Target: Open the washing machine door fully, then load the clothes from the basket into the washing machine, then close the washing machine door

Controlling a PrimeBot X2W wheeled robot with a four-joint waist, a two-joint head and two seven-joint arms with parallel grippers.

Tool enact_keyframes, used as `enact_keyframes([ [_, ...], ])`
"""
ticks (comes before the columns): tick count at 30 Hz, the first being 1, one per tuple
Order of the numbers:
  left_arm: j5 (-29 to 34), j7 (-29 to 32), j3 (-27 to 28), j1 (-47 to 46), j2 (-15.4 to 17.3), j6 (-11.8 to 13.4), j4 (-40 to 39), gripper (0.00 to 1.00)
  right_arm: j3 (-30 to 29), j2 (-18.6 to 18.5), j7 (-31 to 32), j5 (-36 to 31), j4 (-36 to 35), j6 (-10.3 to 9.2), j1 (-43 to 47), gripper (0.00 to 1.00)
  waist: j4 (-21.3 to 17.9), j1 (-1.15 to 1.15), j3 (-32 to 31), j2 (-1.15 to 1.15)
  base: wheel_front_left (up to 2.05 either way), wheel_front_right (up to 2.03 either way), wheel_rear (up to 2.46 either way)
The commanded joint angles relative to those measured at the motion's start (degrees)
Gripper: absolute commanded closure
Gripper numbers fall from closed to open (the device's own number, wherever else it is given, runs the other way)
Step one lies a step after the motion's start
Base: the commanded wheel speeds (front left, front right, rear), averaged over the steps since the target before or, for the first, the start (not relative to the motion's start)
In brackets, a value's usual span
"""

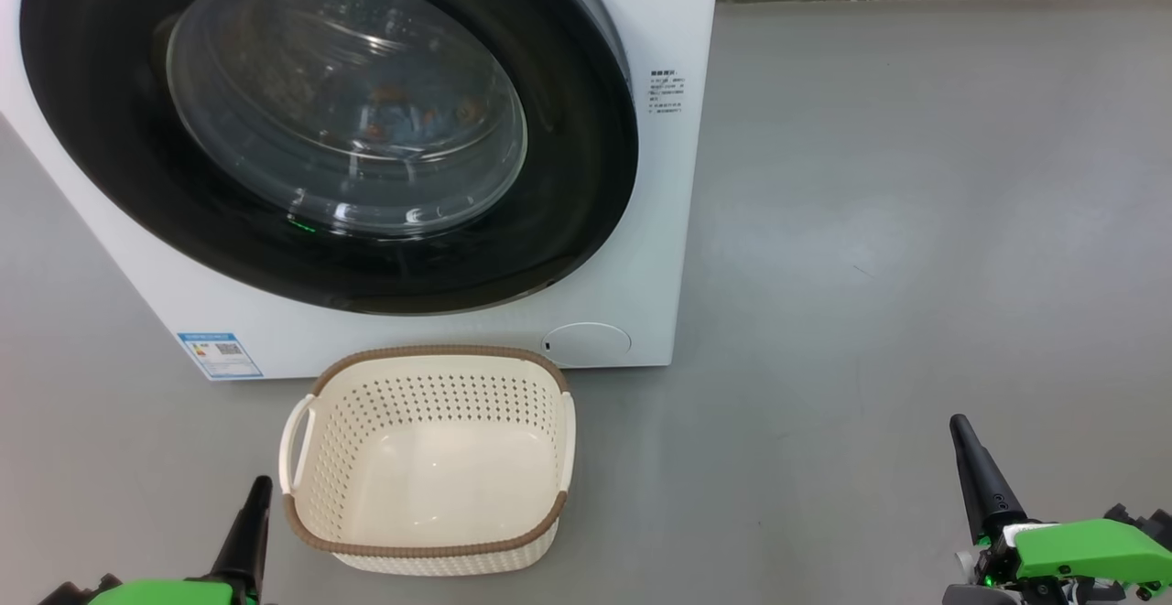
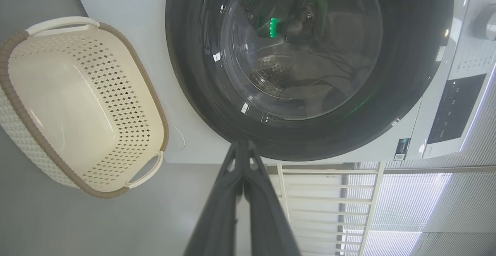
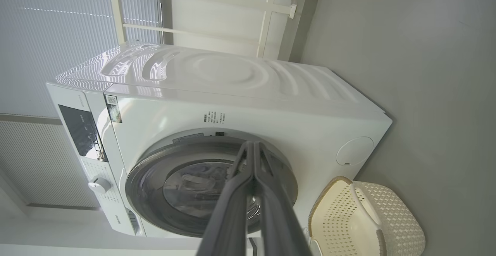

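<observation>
Head view: the left gripper (image 1: 259, 495) and the right gripper (image 1: 961, 431) are shown with their dark fingers pressed together, and nothing is held by either. The washing machine door (image 1: 330, 120) is seen ahead of and above the left gripper, seated against the front of the washing machine (image 1: 659, 19), and is judged closed. Being round, it offers no long axis, only an upright face turned toward the fingers. The left gripper is judged the nearer tool should a final press on the door be wanted, while the right gripper is placed well off to the right over bare grey floor (image 1: 916, 221). The basket (image 1: 430, 351) is found just to the right of the left gripper's tip, between it and the machine, with nothing seen inside. The clothes (image 1: 394, 106) are made out faintly behind the glass as blue fabric flecked with orange-brown. The door is marked by a wide glossy black rim and a bulging clear porthole. The basket is marked by cream perforated plastic walls, a brown woven-look rim and two side handles, and the cabinet by smooth white panels.
</observation>
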Motion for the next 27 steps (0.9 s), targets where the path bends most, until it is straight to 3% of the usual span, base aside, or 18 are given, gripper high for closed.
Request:
enact_keyframes([
  [1,-1.74,0.59,1.90,-2.88,0.55,-0.16,-1.74,1.00,0.75,0.04,0.58,1.50,-1.98,-0.08,-1.55,1.00,0.06,0.00,-0.06,0.00,0.00,0.00,0.00],
  [11,-7.07,2.18,2.55,-3.38,0.26,-0.16,-2.06,1.00,0.02,0.47,2.18,6.46,-2.95,-0.11,-1.61,1.00,0.43,0.00,-0.43,0.00,0.00,0.00,0.00],
  [27,-7.05,2.19,2.57,-3.38,0.25,-0.16,-2.07,1.00,-0.01,0.49,2.21,6.43,-2.95,-0.11,-1.61,1.00,0.43,0.00,-0.43,0.00,0.00,0.00,0.00],
])
